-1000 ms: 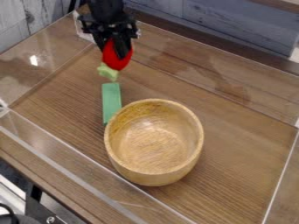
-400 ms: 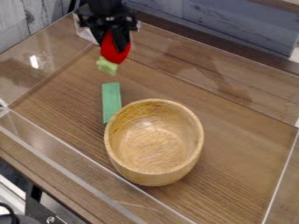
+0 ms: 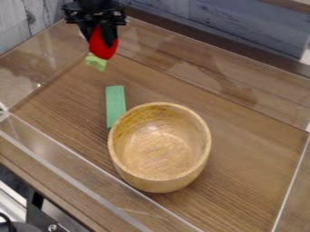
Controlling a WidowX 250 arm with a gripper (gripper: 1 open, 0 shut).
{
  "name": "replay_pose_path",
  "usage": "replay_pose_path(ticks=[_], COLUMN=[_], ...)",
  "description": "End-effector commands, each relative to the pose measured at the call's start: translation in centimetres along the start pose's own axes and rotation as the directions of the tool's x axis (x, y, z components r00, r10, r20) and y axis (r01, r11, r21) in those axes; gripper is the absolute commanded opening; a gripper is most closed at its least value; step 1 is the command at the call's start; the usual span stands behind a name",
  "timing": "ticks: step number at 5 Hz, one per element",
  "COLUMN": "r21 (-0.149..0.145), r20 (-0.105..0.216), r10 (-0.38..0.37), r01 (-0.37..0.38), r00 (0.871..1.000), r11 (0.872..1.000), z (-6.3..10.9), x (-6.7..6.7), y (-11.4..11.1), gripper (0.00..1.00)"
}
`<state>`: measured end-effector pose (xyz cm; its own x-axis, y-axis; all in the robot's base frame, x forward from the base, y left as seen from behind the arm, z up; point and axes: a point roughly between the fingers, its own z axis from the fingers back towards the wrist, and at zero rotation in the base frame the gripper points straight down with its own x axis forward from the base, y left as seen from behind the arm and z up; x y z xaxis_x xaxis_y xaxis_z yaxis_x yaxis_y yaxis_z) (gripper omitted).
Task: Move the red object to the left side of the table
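Since the earlier frames the gripper [image 3: 101, 36] has carried the red object [image 3: 103, 45] leftward and a little toward the far edge, so that it no longer hangs just above the far end of the green block [image 3: 115, 104] but well to the far left of it. The gripper points almost straight down and is clamped tight on the red object, whose light-green leafy end [image 3: 96, 62] dangles below the fingers; the fruit appears clear of the table [image 3: 230, 95], though the exact gap cannot be judged from this view. The green block lies flat where it was, just touching or nearly touching the rim of the wooden bowl [image 3: 160, 145], which sits near the middle of the table and is empty. The step in hand looks like the transport: the fruit is lifted and travelling toward the left side, close to the clear acrylic wall [image 3: 36, 54] there. The next move probably calls for a little more leftward travel short of that wall, then a gentle descent until the fruit rests on the wood, and only then an opening of the fingers, since a rounded glossy toy may roll if dropped.
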<state>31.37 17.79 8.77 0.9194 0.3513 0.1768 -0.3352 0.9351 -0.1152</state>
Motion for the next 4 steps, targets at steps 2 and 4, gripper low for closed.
replay_pose_path(ticks=[2, 4], r21=[0.057, 0.069], r20=[0.070, 0.049], r10=[0.099, 0.056], r01=[-0.103, -0.059], r00=[0.993, 0.997], r11=[0.993, 0.996], z=[1.2, -1.4], x=[2.8, 3.6], y=[3.1, 2.6], gripper=[0.00, 0.00])
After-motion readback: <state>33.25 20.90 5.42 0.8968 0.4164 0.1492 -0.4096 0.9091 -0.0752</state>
